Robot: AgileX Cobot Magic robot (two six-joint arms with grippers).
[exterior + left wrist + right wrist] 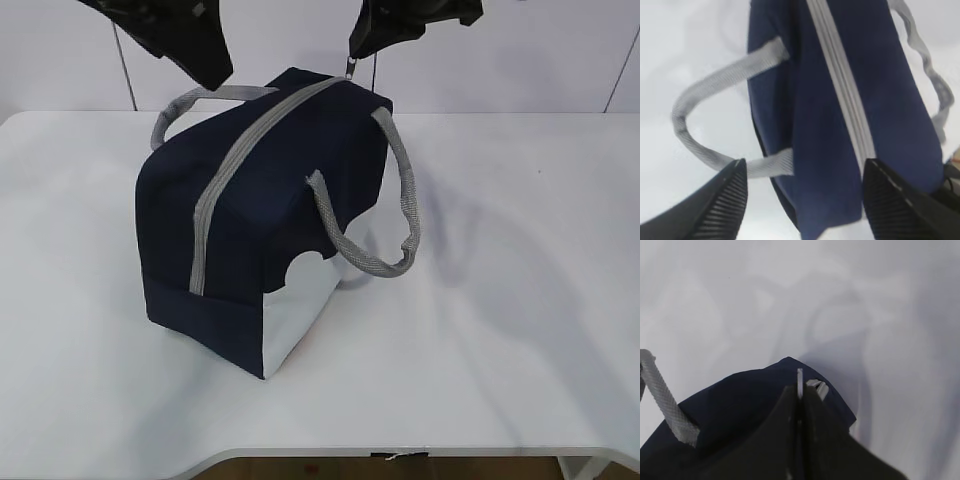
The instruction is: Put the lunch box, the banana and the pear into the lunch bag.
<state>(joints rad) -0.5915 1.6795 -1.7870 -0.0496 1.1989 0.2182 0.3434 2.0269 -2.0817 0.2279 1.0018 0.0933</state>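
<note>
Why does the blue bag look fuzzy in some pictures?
In the left wrist view the lunch bag is smeared, because the left gripper is moving. In the right wrist view the table shows only soft grey shadows. The exterior view is sharp, with a faint shadow beside the bag.

zipped navy lunch bag [270,220] upright

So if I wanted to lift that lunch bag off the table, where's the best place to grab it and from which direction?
Probably by the grey handle on its right side, coming from above and the right. That handle droops in an open loop clear of the lunch bag, leaving room for fingers to close around the strap. The zipper appears closed along the top, and the right gripper is pinching its pull at the far end.
</note>
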